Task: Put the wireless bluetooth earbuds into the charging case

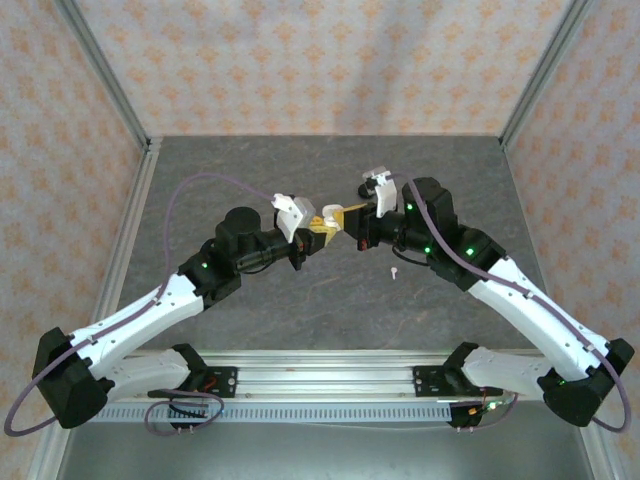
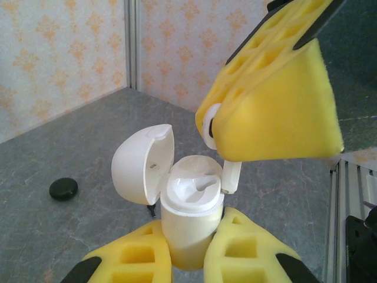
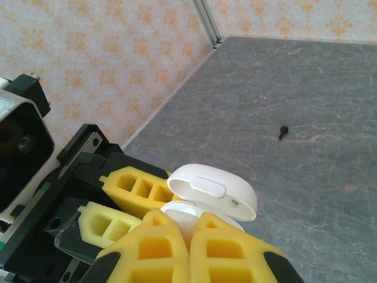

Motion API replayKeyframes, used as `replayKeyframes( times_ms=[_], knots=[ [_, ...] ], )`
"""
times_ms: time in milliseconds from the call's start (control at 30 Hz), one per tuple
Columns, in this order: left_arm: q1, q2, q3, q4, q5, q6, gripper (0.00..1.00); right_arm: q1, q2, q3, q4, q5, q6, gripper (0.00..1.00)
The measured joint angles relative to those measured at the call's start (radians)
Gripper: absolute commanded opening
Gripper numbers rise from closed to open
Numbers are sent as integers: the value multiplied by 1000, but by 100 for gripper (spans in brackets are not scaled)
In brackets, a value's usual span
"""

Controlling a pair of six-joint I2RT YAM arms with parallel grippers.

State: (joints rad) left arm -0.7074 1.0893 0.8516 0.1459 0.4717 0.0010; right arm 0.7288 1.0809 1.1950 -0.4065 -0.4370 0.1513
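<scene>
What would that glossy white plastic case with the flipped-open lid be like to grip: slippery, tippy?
Probably slippery: the rounded white plastic charging case looks smooth, though the left gripper's yellow foam fingers likely bite well. Its open lid hangs to one side, so set down it might tip that way. It looks rigid and probably light.

Grey marbled table (image 1: 300, 310) (orange-patterned walls (image 1: 330, 60) around)

Robot lab booth, patterned panels (image 1: 330, 60), aluminium frame (image 1: 105, 75), grey tabletop (image 1: 300, 310)
</scene>
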Motion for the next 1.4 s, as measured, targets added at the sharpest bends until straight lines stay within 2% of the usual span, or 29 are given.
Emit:
replayKeyframes(
  times_ms=[933, 1400],
  knots=[
    [-5, 0, 6, -7, -8, 4, 0, 2, -2, 14, -23, 48, 11, 1],
    [-6, 0, 6, -44, -17, 4, 0, 50, 35, 16, 2, 61, 28, 1]
  ],
)
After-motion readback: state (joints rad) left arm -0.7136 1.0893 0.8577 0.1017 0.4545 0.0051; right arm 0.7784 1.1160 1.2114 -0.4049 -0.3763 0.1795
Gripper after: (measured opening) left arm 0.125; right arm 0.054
